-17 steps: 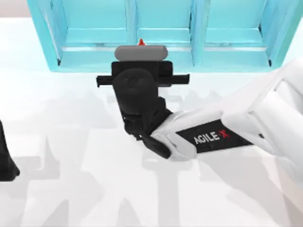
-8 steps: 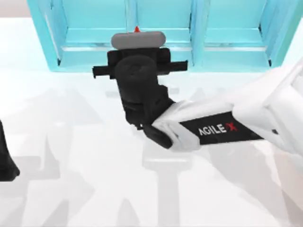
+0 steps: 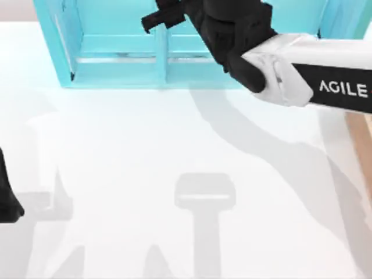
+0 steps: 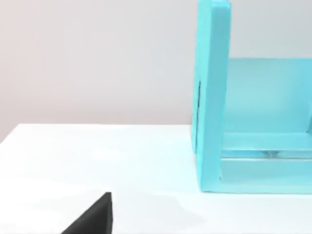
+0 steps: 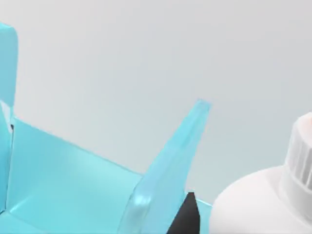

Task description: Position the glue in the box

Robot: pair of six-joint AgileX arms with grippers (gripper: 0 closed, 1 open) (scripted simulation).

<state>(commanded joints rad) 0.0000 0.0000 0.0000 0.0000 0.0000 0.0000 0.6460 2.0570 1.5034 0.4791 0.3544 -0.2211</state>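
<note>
The glue [image 5: 258, 202] is a white bottle with a ribbed neck, close up in the right wrist view beside a black fingertip [image 5: 189, 217]. My right gripper [image 3: 195, 13] hangs high over the back of the table, above the turquoise shelf unit [image 3: 116, 58], and is shut on the glue. In the top view the bottle is out of sight past the top edge. A strip of the light tan box [image 3: 361, 145] shows at the table's right edge, below the right arm's white forearm. My left arm [image 3: 6, 197] is parked at the left edge.
The turquoise three-compartment shelf unit [image 4: 212, 97] stands along the back of the table, its dividers [image 5: 165, 170] rising just under the held bottle. White tabletop [image 3: 174, 174] spreads between the shelf and the front edge.
My right arm has risen and swung toward the back right, carrying the glue away from the shelf's front. The box's edge has come into sight at the right. The left arm has not moved.
</note>
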